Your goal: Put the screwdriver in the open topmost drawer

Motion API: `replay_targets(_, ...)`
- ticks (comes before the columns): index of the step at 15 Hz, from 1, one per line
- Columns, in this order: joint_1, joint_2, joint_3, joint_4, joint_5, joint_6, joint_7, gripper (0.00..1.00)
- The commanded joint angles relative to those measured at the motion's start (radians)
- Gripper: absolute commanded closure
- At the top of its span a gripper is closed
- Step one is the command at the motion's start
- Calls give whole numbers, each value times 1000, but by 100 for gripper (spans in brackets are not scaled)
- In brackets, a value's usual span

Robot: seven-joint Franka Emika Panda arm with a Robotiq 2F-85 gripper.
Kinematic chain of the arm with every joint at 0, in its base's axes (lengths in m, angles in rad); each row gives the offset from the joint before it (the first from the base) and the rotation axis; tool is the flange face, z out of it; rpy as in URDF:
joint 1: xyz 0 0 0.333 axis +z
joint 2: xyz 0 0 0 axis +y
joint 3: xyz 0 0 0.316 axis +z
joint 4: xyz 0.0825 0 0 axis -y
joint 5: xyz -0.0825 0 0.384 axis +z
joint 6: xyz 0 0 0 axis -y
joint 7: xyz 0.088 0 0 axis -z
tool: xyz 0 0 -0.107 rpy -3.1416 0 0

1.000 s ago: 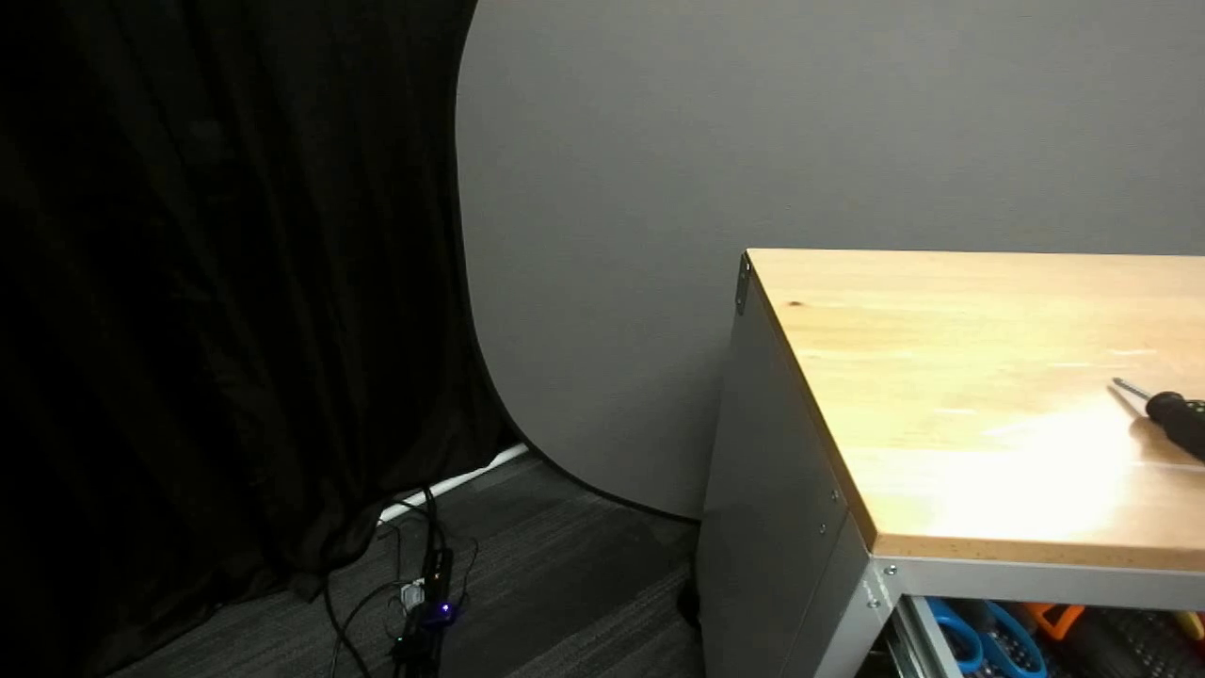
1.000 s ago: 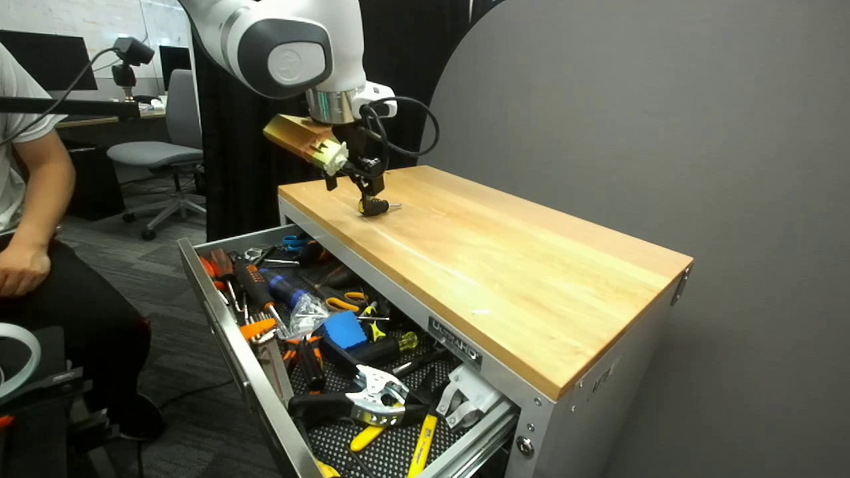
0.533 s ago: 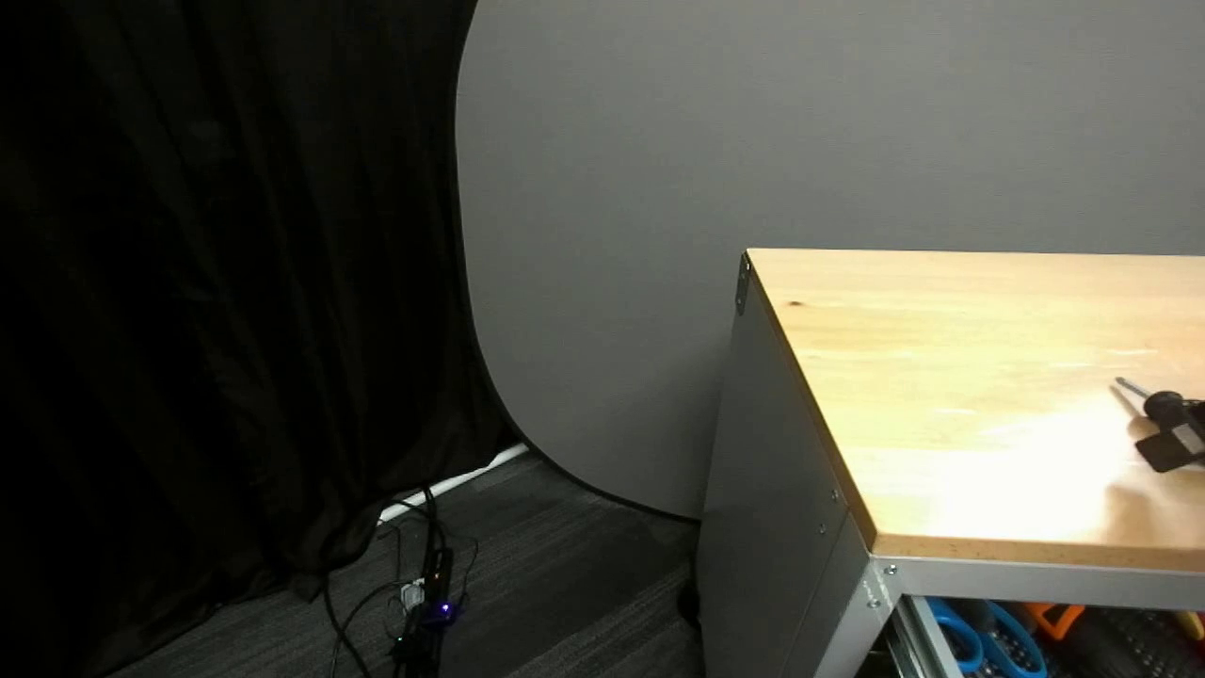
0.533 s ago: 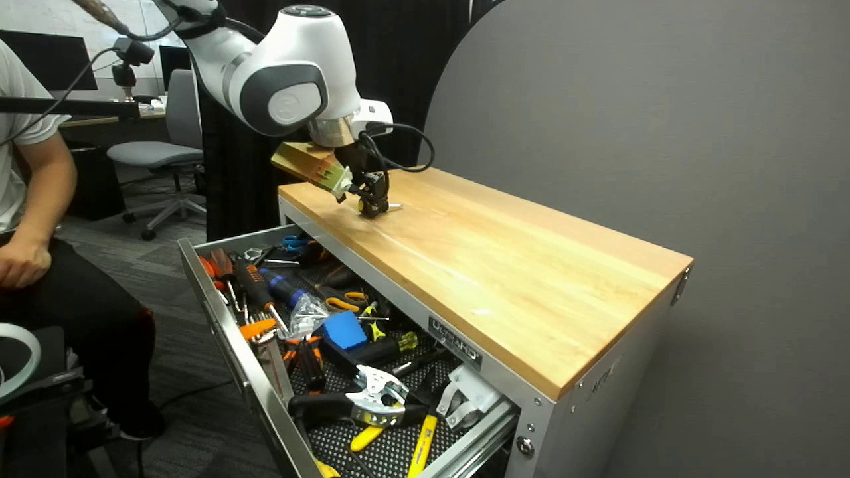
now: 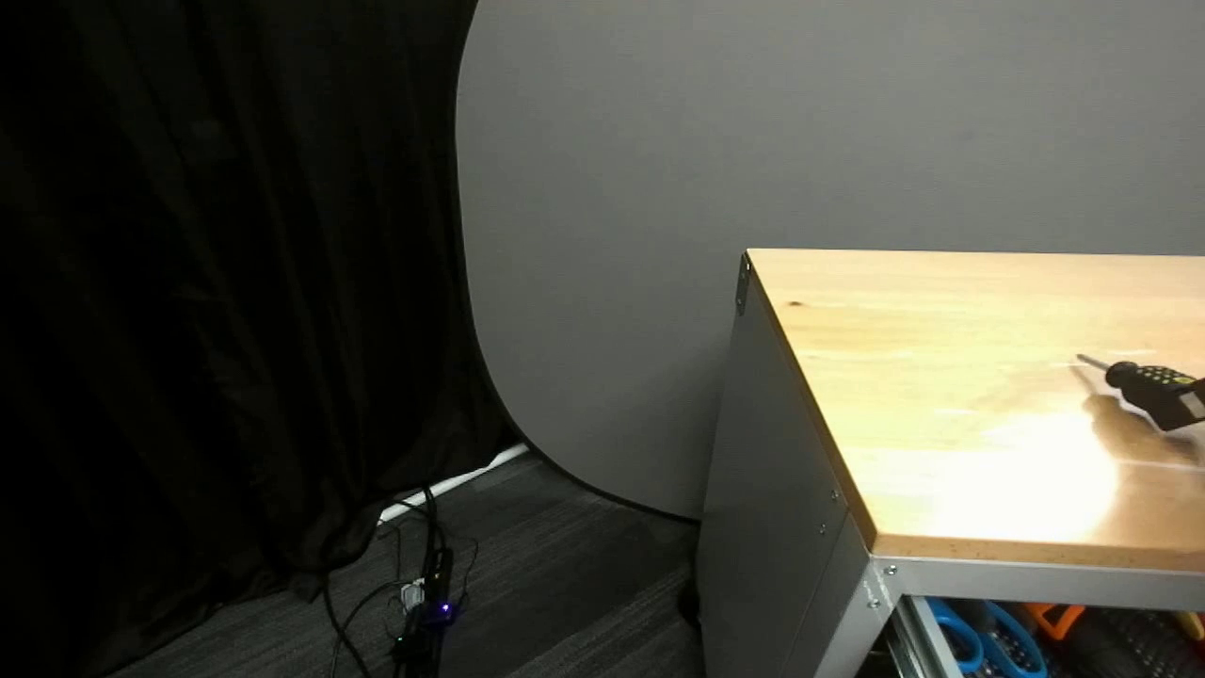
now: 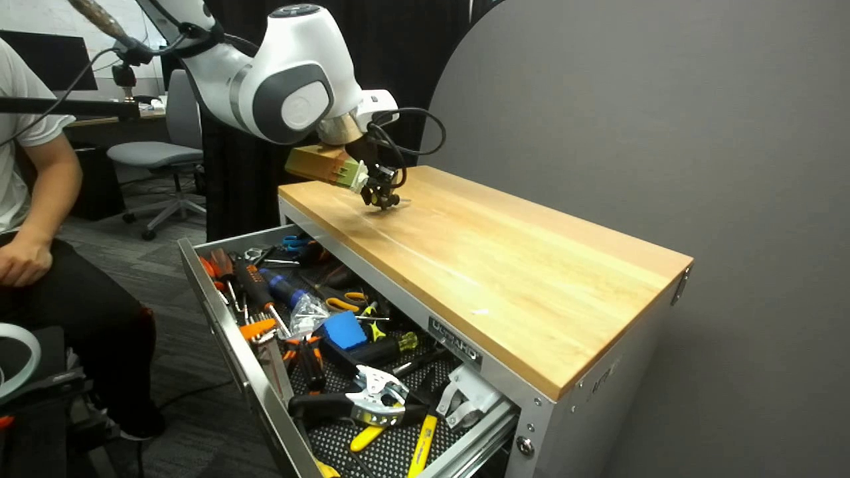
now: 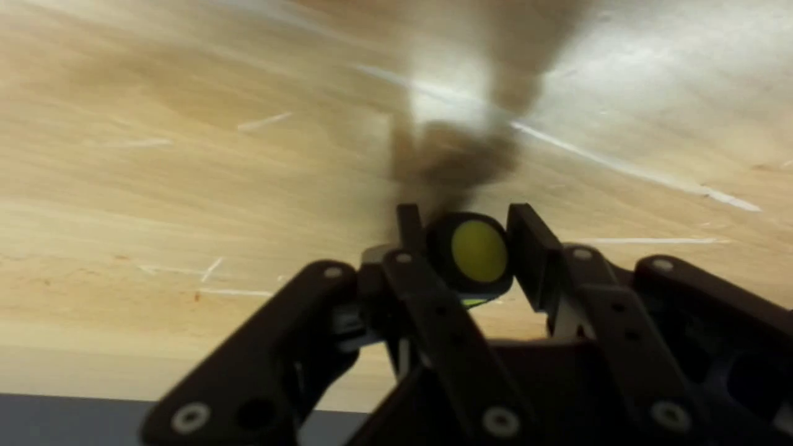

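White arm [image 6: 285,86] bent downward | jaws clasping screwdriver [image 5: 1139,379] | over tabletop [image 6: 485,262]

- A robotics lab with office furniture, by all appearances: a white-and-grey robot arm [image 6: 299,106] reaches over a metal tool cabinet [image 6: 597,398] in an exterior view.
- The cabinet bears a light wooden top [image 6: 505,279], and its open drawer [image 6: 236,348] is crowded with hand tools [image 6: 255,285].
- Farther back stand a desk [image 6: 154,114], a dark monitor [image 6: 60,60], a grey swivel chair [image 6: 156,154] and a whiteboard [image 6: 40,16] with faint marks.
- A person [image 6: 73,299] sits near the drawer.
- A black curtain [image 5: 216,282], a curved-edged grey screen [image 5: 753,141] and dark carpet [image 5: 584,584] show in both exterior views.
- Cabled electronics [image 5: 433,612] sit low beside the curtain.
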Motion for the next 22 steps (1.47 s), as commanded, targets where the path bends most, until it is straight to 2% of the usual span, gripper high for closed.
replay_targets(1,53,13,-81,16,-64,66,68,78)
replay_targets(4,89,-16,-141,11,-56,13,77,80)
replay_targets(9,213,-143,-355,-92,-93,-216,201,82)
replay_targets(10,175,-183,-336,-121,-148,-270,257,82)
replay_targets(12,125,-269,-300,-173,-163,-387,280,82)
replay_targets(16,26,-432,-215,-285,-104,-581,259,82)
replay_targets(19,-19,-535,-170,-377,-49,-667,228,82)
replay_targets(22,-33,-584,-145,-444,20,-694,167,82)
